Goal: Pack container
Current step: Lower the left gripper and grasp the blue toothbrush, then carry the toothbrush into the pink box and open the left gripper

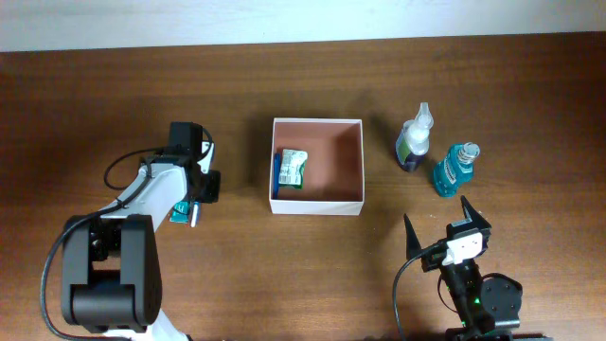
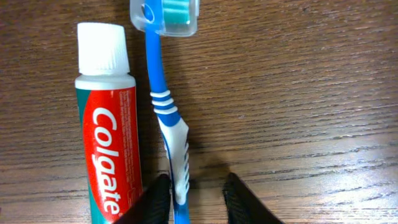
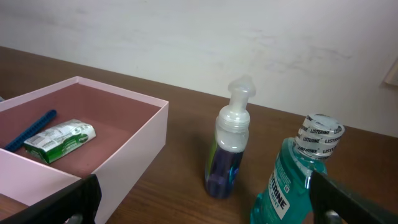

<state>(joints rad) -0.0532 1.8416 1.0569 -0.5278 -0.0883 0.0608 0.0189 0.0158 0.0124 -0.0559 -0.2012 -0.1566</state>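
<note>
I am viewing the wooden table (image 1: 511,85) from overhead. The container (image 1: 337,163) is sitting at frame centre: square, shallow, open-topped, white outside, pinkish-brown inside. The left gripper (image 2: 197,186), at centre left, is showing spread jaws straddling the toothbrush (image 2: 169,118) handle. The right gripper (image 1: 441,227), at lower right, is standing wide apart, gripping nothing. A clear pump bottle (image 1: 415,140) and a teal Listerine bottle (image 1: 455,169) are standing right of the container. A Colgate tube (image 2: 106,137) is lying beside the toothbrush. A green-and-white packet (image 1: 293,168) is lying near the container's left wall.
</note>
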